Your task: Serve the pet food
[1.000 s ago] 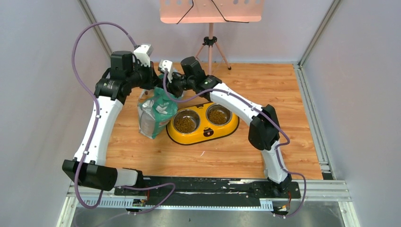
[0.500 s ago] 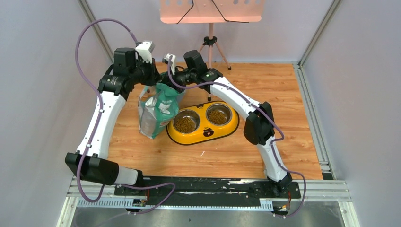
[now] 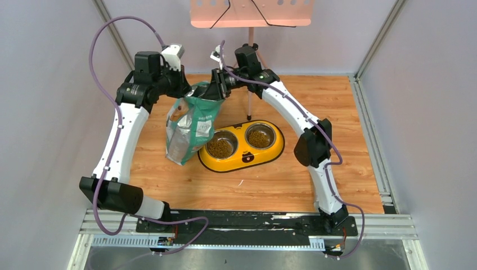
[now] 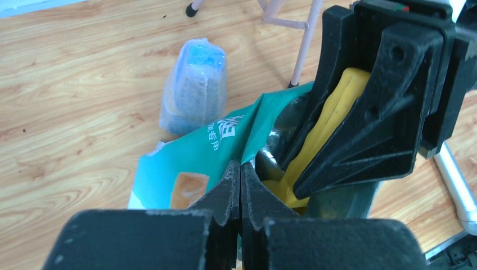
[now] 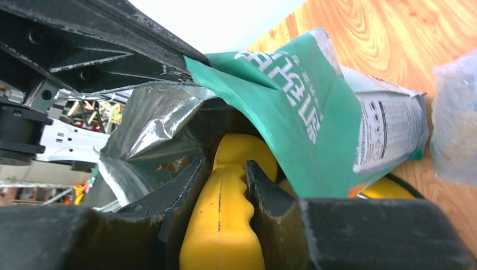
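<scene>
Clamping the scoop, the right end effector has risen in the bag, whose rim the closed left end effector pinches. Pet food sits in the feeder on the wooden table; grey walls surround it.

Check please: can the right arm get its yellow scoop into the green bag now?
Probably yes: the left fingers pinch the bag at its rim, holding the mouth open, and the scoop in the right fingers sits in that opening.
</scene>
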Available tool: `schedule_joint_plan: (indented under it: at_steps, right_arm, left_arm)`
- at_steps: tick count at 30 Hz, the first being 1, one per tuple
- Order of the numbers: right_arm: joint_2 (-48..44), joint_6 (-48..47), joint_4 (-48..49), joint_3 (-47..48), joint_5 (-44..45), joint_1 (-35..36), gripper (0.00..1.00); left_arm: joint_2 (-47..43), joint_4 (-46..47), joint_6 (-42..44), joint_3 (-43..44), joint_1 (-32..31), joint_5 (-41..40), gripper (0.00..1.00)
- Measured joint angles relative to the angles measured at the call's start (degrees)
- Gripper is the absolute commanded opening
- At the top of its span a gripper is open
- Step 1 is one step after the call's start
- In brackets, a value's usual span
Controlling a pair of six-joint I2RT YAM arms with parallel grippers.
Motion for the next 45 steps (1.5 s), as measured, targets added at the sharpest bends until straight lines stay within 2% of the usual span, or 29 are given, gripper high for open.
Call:
schedule_joint_plan:
  at_steps: [10, 20, 35, 45]
  right_arm:
    - [-2.2, 12.5, 0.0, -0.3, 5.0, -3.1, 0.00]
    - [-6.9, 26.7, 1.2, -1.1, 10.8, -5.7, 0.00]
    - [-9.1, 43.4, 1.2, -4.3, 17.5, -7.3, 0.00]
    - [-12.3, 47.3, 3.0, -6.5, 18.8, -8.8, 0.00]
  left_arm:
    - [0.0, -0.8, 3.8, 0.8, 0.2, 0.0, 0.00]
    - [0.0, -5.5, 9.6, 4.9, 0.4, 0.3, 0.00]
    - [0.5, -11.2, 19.6, 8.9, 0.3, 2.0, 0.00]
    - [2.0, -13.7, 21.3, 12.2, 0.0, 1.6, 0.00]
